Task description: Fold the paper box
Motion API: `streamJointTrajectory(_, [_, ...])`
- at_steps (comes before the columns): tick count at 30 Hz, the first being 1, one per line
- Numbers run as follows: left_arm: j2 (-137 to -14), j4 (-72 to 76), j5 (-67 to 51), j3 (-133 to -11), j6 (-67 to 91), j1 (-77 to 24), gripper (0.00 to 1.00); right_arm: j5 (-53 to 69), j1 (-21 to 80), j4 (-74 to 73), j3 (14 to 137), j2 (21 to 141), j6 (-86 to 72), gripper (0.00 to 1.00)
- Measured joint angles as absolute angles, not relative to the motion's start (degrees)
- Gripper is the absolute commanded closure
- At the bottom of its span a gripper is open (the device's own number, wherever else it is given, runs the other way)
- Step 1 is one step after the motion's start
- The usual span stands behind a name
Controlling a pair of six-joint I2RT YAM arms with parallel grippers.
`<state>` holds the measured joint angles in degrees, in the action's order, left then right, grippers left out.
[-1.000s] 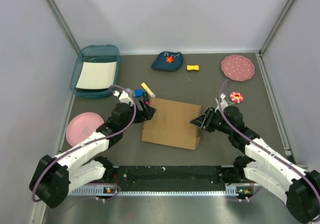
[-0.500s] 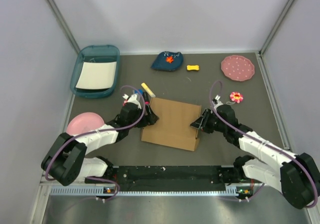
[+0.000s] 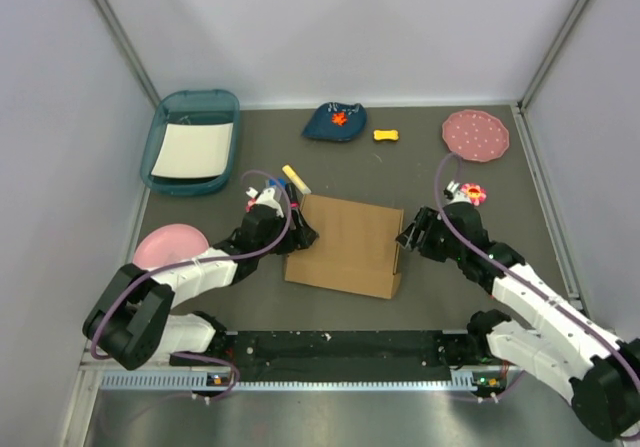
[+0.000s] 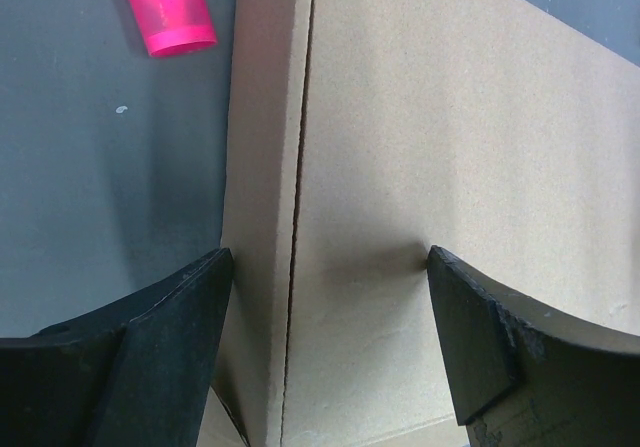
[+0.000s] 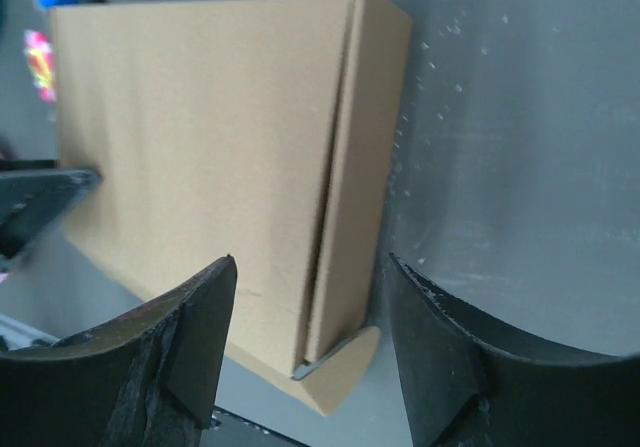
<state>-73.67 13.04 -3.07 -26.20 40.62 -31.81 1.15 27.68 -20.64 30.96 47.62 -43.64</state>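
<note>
The paper box (image 3: 345, 245) is a brown cardboard mailer lying closed and flat in the middle of the table. My left gripper (image 3: 300, 232) is open and low at the box's left edge. In the left wrist view its jaws (image 4: 330, 297) straddle that edge of the box (image 4: 430, 137), one finger beside the side wall and one over the lid. My right gripper (image 3: 408, 237) is open just off the box's right side. In the right wrist view its jaws (image 5: 310, 307) frame the right side wall of the box (image 5: 200, 137). A small cardboard tab (image 5: 345, 372) sticks out at the near corner.
A teal tray (image 3: 160, 139) holding a white sheet sits at the back left, with a pink plate (image 3: 165, 245) in front of it. A yellow stick (image 3: 295, 178) and a pink tube (image 4: 165, 7) lie by the box's far left corner. A dark blue dish (image 3: 335, 121), yellow bone toy (image 3: 386, 135), dotted pink plate (image 3: 475, 135) and flower toy (image 3: 472, 193) lie at the back.
My right gripper has drawn back to the right, off the box's right edge. My left arm dropped low against the left edge a second ago and has held there since.
</note>
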Motion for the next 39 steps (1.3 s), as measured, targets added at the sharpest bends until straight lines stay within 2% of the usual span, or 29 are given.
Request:
streamJointTrajectory(4, [-73.7,13.0,-3.2,-26.2,40.6,-31.9,0.18,1.7,27.7,-20.4,29.3,53.3,-43.5,0.39])
streamJointTrajectory(11, [-73.5,12.2,-3.0,-26.5,40.3,-31.9,0.17,6.7,27.6,-11.4,25.8,59.9,-44.6,0.51])
streamJointTrajectory(13, [-72.5,11.0,-2.4,-26.7,40.1,-31.9,0.13,7.5,27.6,-9.1,25.3,60.8,-44.8,0.53])
streamJointTrajectory(19, [-65.0,3.8,5.3,-27.1,39.5,-31.9,0.06,8.9,27.6,-3.8,24.0,62.4,-45.6,0.53])
streamJointTrajectory(24, [-63.0,3.0,12.2,-27.9,38.9,-31.5,0.06,9.3,27.6,-2.7,24.0,63.2,-45.7,0.52])
streamJointTrajectory(25, [-63.6,3.0,12.6,-28.2,38.7,-31.5,0.07,9.3,27.6,-2.6,24.0,63.3,-45.7,0.52])
streamJointTrajectory(27, [-66.4,3.4,11.4,-29.1,37.9,-31.5,0.17,9.3,27.6,-2.4,24.1,63.7,-45.6,0.53])
streamJointTrajectory(30, [-71.3,5.6,7.7,-29.3,37.4,-31.5,0.31,9.4,27.6,-2.6,25.3,65.2,-45.2,0.62])
streamJointTrajectory(34, [-73.7,13.0,3.1,-27.8,37.7,-31.3,0.44,9.4,27.6,-4.1,28.8,68.2,-43.6,0.76])
streamJointTrajectory(36, [-73.6,17.1,2.3,-25.6,38.1,-30.7,0.52,8.6,27.6,-5.0,30.4,69.4,-42.7,0.79])
streamJointTrajectory(37, [-73.7,18.5,2.1,-24.9,38.2,-30.6,0.60,8.1,27.4,-5.6,31.2,69.8,-42.2,0.80])
streamJointTrajectory(39, [-73.7,21.2,1.4,-23.6,38.8,-30.3,0.66,7.2,27.0,-6.6,32.4,70.4,-41.2,0.82])
